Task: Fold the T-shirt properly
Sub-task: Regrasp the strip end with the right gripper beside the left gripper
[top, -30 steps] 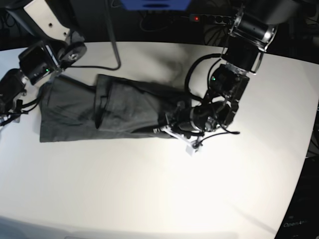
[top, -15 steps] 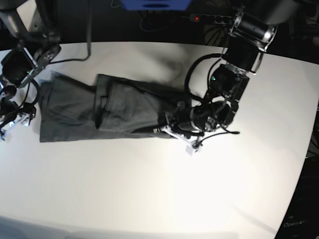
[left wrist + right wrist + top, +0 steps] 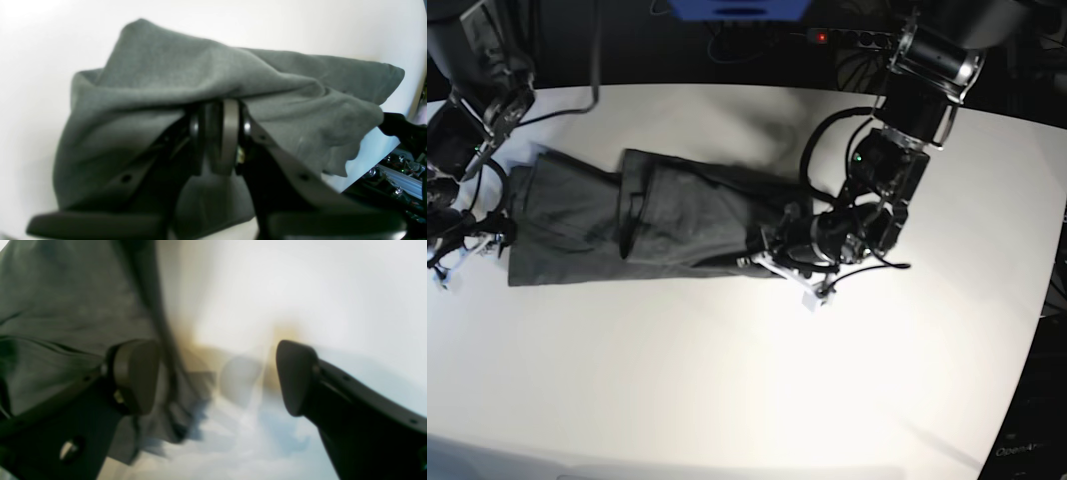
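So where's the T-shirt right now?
In the base view the T-shirt lies as a long strip across the white table's upper left, between both arms, its right end pinched in the left tool.

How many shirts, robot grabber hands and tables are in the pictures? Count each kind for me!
T-shirt: 1, dark grey
Robot grippers: 2, the left gripper and the right gripper
White table: 1
Total: 4

Black arms, looping cables, apparently dark screw-studded end effector fingers (image 3: 133, 376).
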Robot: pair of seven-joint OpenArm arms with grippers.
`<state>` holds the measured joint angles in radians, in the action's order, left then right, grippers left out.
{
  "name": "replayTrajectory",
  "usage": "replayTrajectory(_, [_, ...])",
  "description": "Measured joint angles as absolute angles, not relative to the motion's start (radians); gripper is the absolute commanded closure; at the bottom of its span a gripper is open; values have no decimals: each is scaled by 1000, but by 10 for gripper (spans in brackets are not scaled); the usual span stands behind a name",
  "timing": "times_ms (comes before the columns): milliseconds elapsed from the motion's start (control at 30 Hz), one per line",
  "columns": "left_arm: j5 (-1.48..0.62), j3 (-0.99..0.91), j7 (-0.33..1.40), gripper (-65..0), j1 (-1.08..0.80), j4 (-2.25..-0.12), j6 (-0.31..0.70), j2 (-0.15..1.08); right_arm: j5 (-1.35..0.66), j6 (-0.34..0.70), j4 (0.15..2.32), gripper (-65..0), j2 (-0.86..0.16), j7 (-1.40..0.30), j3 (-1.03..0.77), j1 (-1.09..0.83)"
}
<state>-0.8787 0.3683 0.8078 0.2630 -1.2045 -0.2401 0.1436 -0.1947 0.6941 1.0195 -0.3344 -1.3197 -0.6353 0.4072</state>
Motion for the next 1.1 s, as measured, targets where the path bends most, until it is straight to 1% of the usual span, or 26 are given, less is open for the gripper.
replayTrajectory(133, [-878, 368, 807, -84, 263, -1205, -240, 144, -296, 694, 1018, -544, -310, -1320, -628, 407])
replayTrajectory(233, [-879, 368, 808, -84, 263, -1205, -240, 144, -324, 694, 1018, -543, -310, -1339, -628, 407])
replayTrajectory(600, [-879, 368, 807, -84, 263, -1205, -241, 144, -325, 694, 1018, -541, -310, -1343, -637, 392])
replayTrajectory(800, [-878, 368, 807, -84, 263, -1205, -243, 143, -348, 695, 1024, -540, -285, -1326, -721, 378])
replayTrajectory(1100, [-878, 368, 807, -84, 263, -1205, -243, 144, -352, 696, 1034, -538, -243, -1317, -722, 382])
